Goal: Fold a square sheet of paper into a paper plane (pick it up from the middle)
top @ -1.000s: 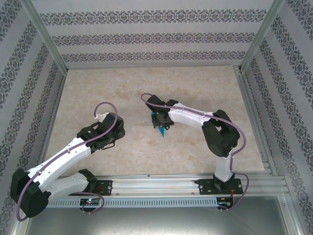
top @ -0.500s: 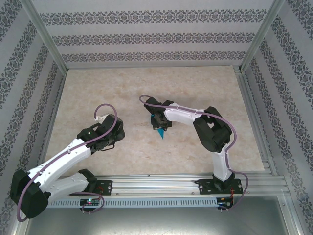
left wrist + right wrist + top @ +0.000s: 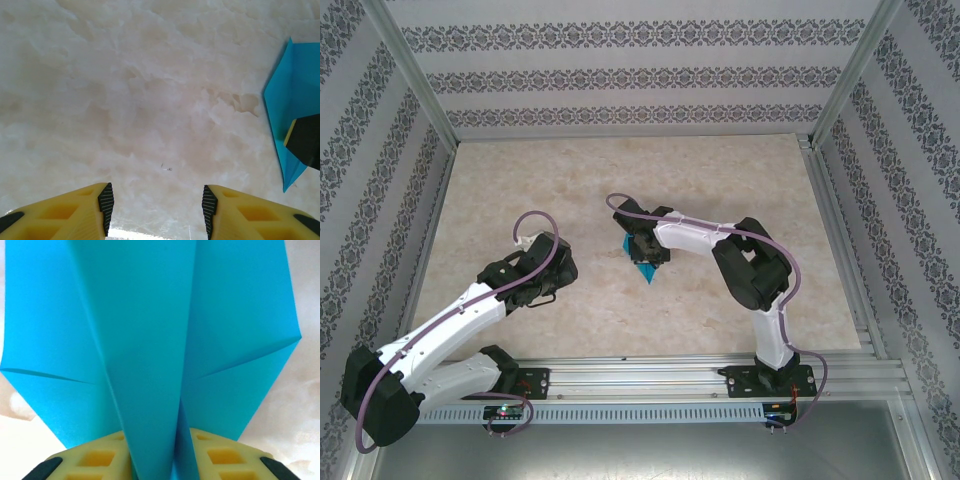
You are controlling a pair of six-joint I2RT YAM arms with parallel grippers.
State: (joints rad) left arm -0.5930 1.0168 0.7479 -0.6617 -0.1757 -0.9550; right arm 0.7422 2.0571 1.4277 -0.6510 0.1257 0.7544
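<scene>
The teal-blue paper plane [image 3: 646, 270] lies at the middle of the table, its point toward the near edge. My right gripper [image 3: 644, 250] is on its middle. In the right wrist view the plane [image 3: 150, 330] spreads out ahead with its raised centre fold between my yellow fingers [image 3: 95, 460]. The right gripper [image 3: 157, 452] stands open around that fold, which is not pressed flat. My left gripper [image 3: 156, 202] is open over bare table, left of the plane [image 3: 295, 95]. Its wrist [image 3: 545, 268] hangs well apart from the paper.
The marble-patterned table [image 3: 720, 170] is bounded by patterned walls and aluminium posts [image 3: 415, 75]. A metal rail [image 3: 660, 378] runs along the near edge by the arm bases. A finger of the right gripper [image 3: 304, 141] shows on the paper in the left wrist view.
The right gripper's jaws have spread apart around the plane's centre fold, and the right arm has come down slightly. The left arm has not moved.
</scene>
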